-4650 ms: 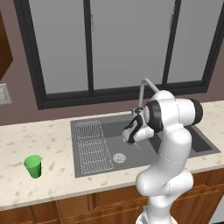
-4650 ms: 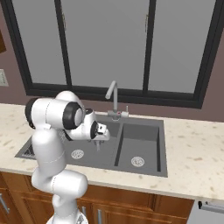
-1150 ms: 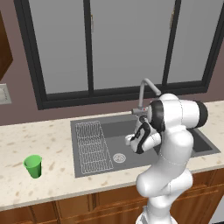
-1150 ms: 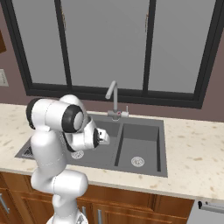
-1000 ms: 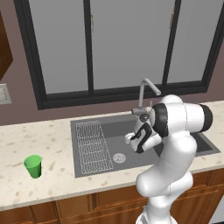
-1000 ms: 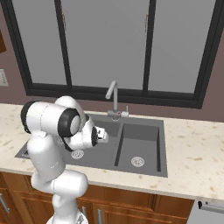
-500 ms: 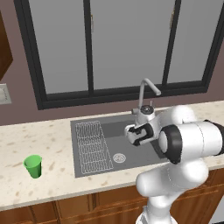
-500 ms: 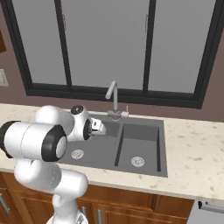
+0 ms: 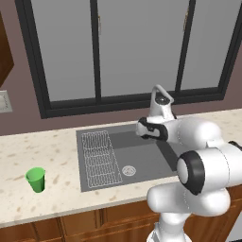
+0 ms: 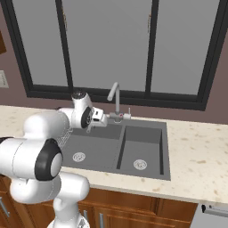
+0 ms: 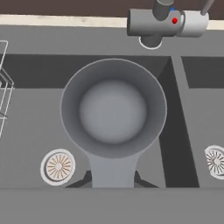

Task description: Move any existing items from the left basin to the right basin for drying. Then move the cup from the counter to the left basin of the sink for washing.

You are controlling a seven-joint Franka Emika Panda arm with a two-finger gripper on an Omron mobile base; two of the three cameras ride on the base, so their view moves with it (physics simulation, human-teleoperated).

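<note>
From the left base view, the arm reaches out over the sink (image 9: pixel 94 182), its hand hanging above the left basin (image 9: pixel 142 156), near the faucet base. The white wire rack (image 9: pixel 98 152) lies along that basin's left side, a round drain (image 9: pixel 128 170) beside it. Over on the counter (image 9: pixel 56 198), well apart from the sink, stands the green cup (image 9: pixel 36 179), upright.

Now the right base view: the hand sits above the left basin (image 10: pixel 100 151), just left of the curved faucet (image 10: pixel 115 101). The right basin (image 10: pixel 140 153) shows its own drain ring (image 10: pixel 140 164).

And the hand view, looking straight down: the gripper (image 11: pixel 113 177) is closed tight on the flat handle of a grey round pan-like item (image 11: pixel 113 109), which hangs bowl-up over the left basin's floor (image 11: pixel 30 140). One drain (image 11: pixel 58 166) lies below left of it, the right basin's drain (image 11: pixel 215 160) sits past the divider, and the faucet body (image 11: pixel 162 22) with its red dot is at top.
</note>
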